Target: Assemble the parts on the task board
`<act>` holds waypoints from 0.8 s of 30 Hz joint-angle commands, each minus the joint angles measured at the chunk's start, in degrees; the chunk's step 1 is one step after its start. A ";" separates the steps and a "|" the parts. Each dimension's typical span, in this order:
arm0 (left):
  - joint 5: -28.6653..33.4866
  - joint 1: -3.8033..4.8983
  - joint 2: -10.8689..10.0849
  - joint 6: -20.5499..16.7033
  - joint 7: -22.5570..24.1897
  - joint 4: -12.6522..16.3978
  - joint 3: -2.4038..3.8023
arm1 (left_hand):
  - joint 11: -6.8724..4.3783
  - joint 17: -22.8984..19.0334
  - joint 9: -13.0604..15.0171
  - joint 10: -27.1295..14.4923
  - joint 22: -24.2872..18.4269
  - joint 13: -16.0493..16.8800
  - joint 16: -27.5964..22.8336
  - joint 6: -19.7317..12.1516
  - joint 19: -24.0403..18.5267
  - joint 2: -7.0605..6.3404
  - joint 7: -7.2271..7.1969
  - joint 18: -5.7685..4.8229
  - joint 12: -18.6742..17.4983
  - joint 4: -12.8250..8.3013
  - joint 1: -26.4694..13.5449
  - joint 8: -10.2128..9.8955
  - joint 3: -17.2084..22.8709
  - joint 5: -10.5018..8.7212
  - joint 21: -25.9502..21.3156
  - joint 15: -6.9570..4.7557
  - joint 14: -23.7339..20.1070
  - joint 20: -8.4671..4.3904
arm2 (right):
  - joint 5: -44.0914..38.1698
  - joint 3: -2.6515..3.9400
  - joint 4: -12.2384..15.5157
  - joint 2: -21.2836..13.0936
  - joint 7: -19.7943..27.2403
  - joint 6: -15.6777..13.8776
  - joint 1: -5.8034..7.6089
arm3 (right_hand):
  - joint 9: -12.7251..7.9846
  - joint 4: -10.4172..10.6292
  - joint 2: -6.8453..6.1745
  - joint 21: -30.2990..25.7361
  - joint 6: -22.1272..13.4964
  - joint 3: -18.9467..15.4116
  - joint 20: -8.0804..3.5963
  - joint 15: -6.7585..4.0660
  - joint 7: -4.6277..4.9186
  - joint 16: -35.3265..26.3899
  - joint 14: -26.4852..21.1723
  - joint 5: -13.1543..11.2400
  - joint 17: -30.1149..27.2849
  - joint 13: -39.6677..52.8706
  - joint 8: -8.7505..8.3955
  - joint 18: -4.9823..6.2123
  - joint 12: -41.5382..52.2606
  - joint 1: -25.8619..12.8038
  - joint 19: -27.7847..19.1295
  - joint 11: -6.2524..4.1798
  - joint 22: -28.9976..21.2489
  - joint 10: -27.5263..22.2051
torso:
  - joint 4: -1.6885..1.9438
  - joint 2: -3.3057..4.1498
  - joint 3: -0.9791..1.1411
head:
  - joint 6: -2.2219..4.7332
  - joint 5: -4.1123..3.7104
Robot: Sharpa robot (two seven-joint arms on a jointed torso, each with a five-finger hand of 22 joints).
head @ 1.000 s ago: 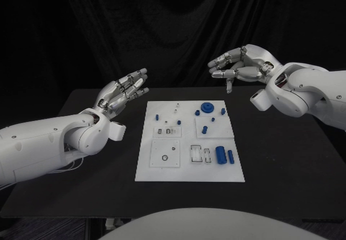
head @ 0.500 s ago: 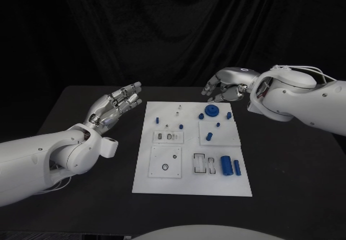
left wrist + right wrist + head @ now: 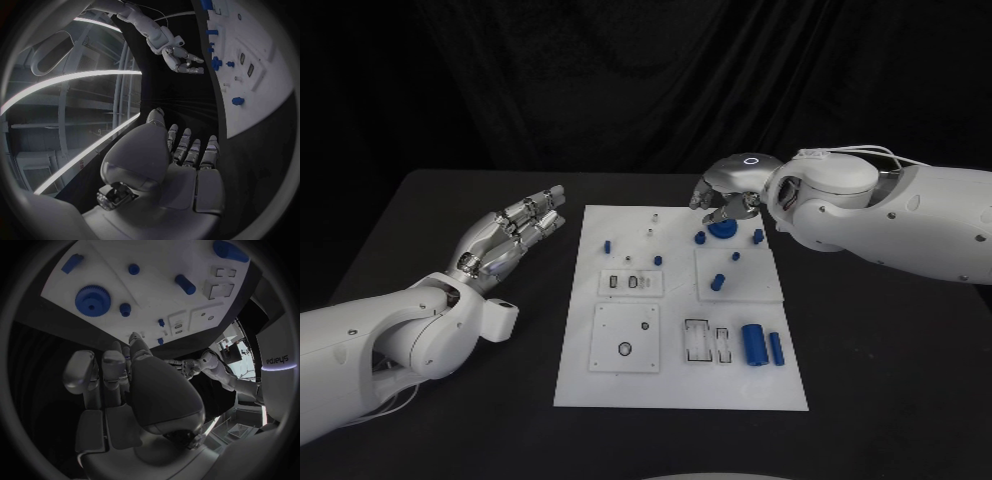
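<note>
Left robot hand (image 3: 516, 228) is hovering over the black table (image 3: 430, 250) just left of the white board (image 3: 678, 385), fingers straight and apart, holding nothing. Board is lying mid-table with small blue pieces on it: a peg (image 3: 606, 243) near its far left, a gear (image 3: 723, 229) at the far edge, two cylinders (image 3: 762, 345) lying near the right side. Right robot hand (image 3: 723, 203) is hanging over the board's far edge just above the gear, fingers curled downward with nothing between them; contact with the gear cannot be told.
</note>
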 commanded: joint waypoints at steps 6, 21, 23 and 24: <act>-0.58 0.15 -0.35 0.64 13.99 0.69 0.07 | 0.09 -0.08 -0.06 -0.56 -0.12 -0.08 -0.31 -0.05 -0.50 0.09 0.49 0.98 -0.50 0.08 0.51 -0.19 0.39 0.49 -0.52 -0.01 -0.66 -0.11 | -2.54 0.03 -0.01 0.08 -2.52 3.90 -0.39 | 0.11 0.14 -0.98 0.10 0.81 1.30 -0.20 -0.20 -0.30 0.20 -0.46 0.84 -0.46 0.13 -0.74 -0.98 -0.45 -0.14 -0.53 -0.16 -0.07 1.76 | 0.81 1.71 -0.45 | 1.33 -0.85; -0.58 0.15 -0.65 0.74 13.88 1.22 0.07 | 0.18 -0.14 -0.09 -0.81 -0.36 -0.12 -0.55 -0.40 -1.30 0.04 0.60 0.94 -0.94 0.04 0.80 -0.22 0.61 0.97 -1.07 0.00 -1.00 -0.32 | -2.59 0.03 0.57 -0.48 -2.76 4.16 -1.86 | 0.26 0.65 -2.19 -0.04 1.47 2.82 -0.08 -0.04 -0.37 0.24 -0.72 3.34 -1.08 0.03 -1.38 -0.90 -1.49 -0.82 -0.85 0.00 -0.17 2.59 | 0.84 2.12 -0.59 | 1.85 -0.90; -0.58 0.15 -0.69 0.77 13.96 1.29 0.07 | 0.15 -0.17 -0.09 -0.83 -0.54 -0.12 -0.67 -0.42 -1.92 -0.01 0.65 0.94 -1.02 0.06 0.83 -0.21 0.68 0.98 -1.52 -0.07 -1.18 -0.62 | -2.59 0.03 0.75 -0.66 -2.85 3.93 -1.99 | 0.28 0.71 -2.28 -0.04 1.57 2.92 -0.07 -0.02 -0.34 0.30 -0.72 3.47 -1.02 0.02 -1.40 -0.90 -1.59 -0.93 -0.86 0.02 -0.15 2.57 | 0.82 2.12 -0.63 | 1.79 -0.90; -0.58 0.15 -0.70 0.80 14.00 1.32 0.07 | 0.03 -0.24 -0.09 -0.94 -0.80 -0.14 -0.91 -0.43 -2.86 -0.10 0.66 0.92 -1.25 0.07 0.81 -0.20 0.76 0.96 -2.23 -0.24 -1.52 -1.18 | -2.59 0.03 0.85 -0.76 -2.86 3.69 -2.04 | 0.31 0.79 -2.36 -0.04 1.67 2.99 -0.05 -0.01 -0.30 0.29 -0.74 3.52 -1.07 0.02 -1.40 -0.90 -1.67 -1.07 -0.88 0.03 -0.13 2.56 | 0.82 2.19 -0.62 | 1.81 -0.90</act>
